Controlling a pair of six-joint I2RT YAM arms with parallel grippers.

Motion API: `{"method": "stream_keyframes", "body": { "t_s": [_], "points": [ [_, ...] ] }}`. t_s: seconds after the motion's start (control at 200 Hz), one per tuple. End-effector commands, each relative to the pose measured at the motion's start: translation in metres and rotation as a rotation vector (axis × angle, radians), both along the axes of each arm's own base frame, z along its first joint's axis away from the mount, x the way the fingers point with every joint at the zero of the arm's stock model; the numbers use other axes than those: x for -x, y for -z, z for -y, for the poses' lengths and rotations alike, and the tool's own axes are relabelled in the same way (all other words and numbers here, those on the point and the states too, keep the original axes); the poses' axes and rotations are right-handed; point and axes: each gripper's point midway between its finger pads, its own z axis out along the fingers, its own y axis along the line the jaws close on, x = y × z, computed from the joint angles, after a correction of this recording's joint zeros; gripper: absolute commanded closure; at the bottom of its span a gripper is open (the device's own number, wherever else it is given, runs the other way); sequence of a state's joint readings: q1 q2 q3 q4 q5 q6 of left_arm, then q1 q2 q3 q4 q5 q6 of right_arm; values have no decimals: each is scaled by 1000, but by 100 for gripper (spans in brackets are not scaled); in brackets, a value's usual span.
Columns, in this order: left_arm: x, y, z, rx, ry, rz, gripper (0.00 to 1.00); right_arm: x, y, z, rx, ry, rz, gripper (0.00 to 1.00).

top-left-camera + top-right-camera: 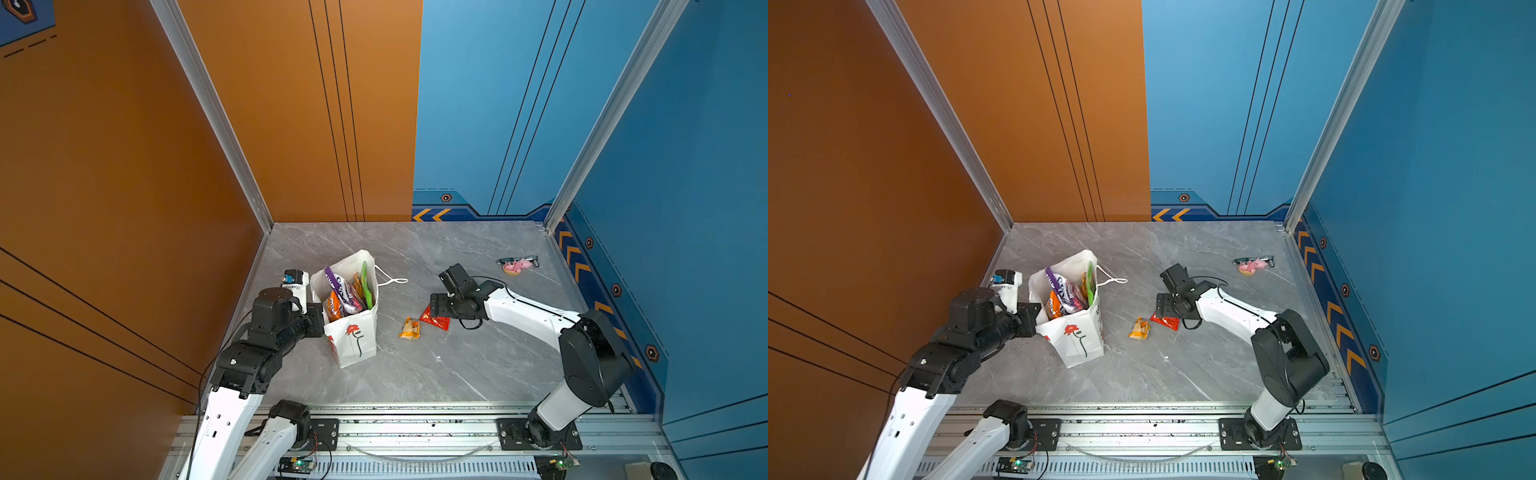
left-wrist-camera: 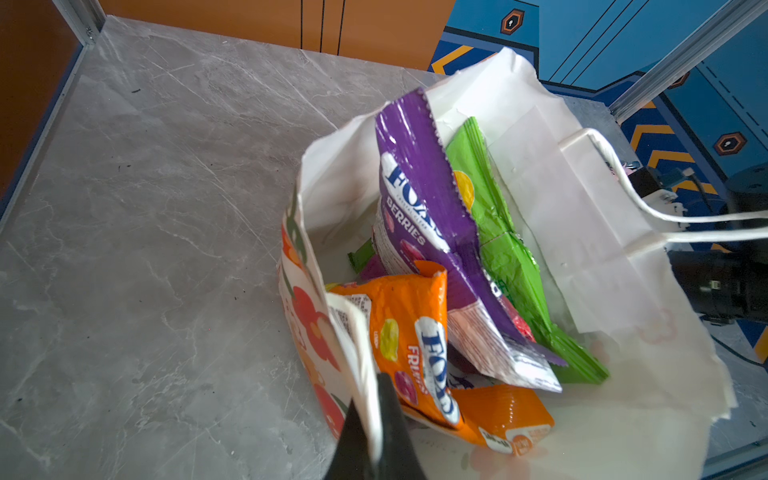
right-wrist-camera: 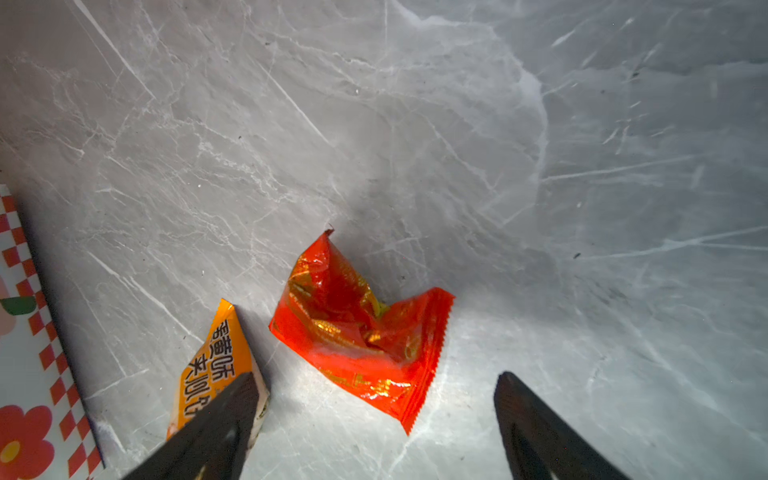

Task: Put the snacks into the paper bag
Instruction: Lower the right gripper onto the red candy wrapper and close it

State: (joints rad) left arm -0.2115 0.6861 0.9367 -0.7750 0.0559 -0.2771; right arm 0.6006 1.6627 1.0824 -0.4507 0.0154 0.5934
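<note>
Pick step: left gripper (image 2: pixel 370 415) clamped on the paper bag (image 1: pixel 353 345) rim, right gripper (image 3: pixel 374 378) jaws apart over the small red packet (image 3: pixel 357 332) on the tabletop (image 1: pixel 457 365) right of it; next, lower and close

The grey marbled tabletop (image 1: pixel 457 365) bears the upright paper bag (image 1: pixel 353 336) left of centre, an orange-yellow packet (image 1: pixel 410 328) beside a red packet (image 1: pixel 435 319) mid-frame, and a pink figurine (image 1: pixel 517 266) at upper right.
</note>
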Motion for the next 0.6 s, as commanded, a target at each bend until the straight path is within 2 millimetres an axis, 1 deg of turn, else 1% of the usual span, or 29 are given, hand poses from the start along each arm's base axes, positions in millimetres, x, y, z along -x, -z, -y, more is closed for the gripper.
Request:
{"method": "stream_keyframes", "body": {
  "t_s": [0.0,0.11,0.2,0.305,0.415,0.486,0.591],
  "points": [
    [-11,-39,-3,1,-17,172,100,-5,5,-7,-12,-36,-21,10],
    [-10,-40,-4,1,-18,174,100,-7,17,-3,0,-26,-46,14],
    [-11,-40,-4,2,-19,173,100,-10,23,0,-14,-6,-58,17],
    [-11,-39,-4,1,-20,173,100,-13,30,-2,-69,10,-78,26],
    [-11,-40,-5,1,-24,176,100,-12,40,-3,-91,16,-104,36],
    [-11,-40,-5,1,-26,175,100,-12,42,-4,-100,18,-109,44],
    [-11,-40,-4,2,-23,173,100,-12,46,-4,-106,26,-116,49]
  ]
}}
